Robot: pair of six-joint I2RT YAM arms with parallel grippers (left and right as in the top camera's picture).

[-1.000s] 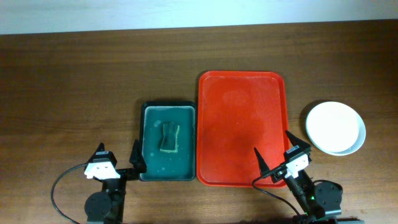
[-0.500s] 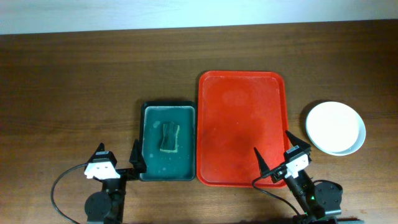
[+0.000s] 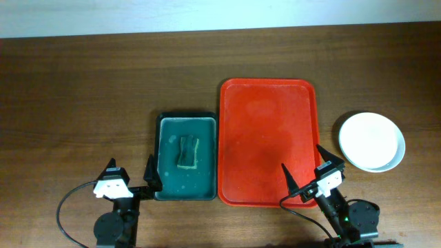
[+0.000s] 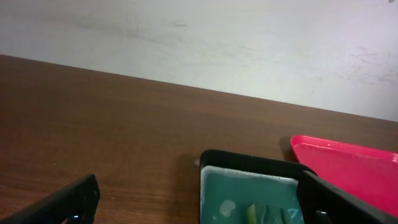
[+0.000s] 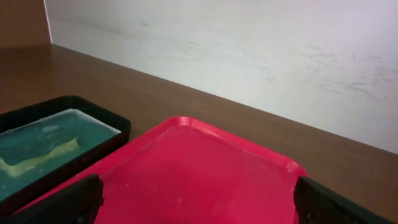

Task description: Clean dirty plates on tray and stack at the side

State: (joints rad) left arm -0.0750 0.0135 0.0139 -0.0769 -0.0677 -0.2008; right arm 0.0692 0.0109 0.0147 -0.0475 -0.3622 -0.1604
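Note:
The red tray [image 3: 267, 141] lies in the middle of the table with nothing on it; it also shows in the right wrist view [image 5: 205, 174] and at the right edge of the left wrist view [image 4: 354, 165]. A stack of plates [image 3: 372, 141] with a white one on top sits on the table right of the tray; a pale blue rim shows under it. My left gripper [image 3: 131, 178] is open and empty at the front left, beside the basin. My right gripper [image 3: 303, 173] is open and empty over the tray's front right corner.
A dark green basin [image 3: 186, 157] holding teal water and a sponge [image 3: 187, 151] stands left of the tray, touching it; it also shows in the left wrist view [image 4: 249, 193] and the right wrist view [image 5: 56, 140]. A white wall runs behind the table.

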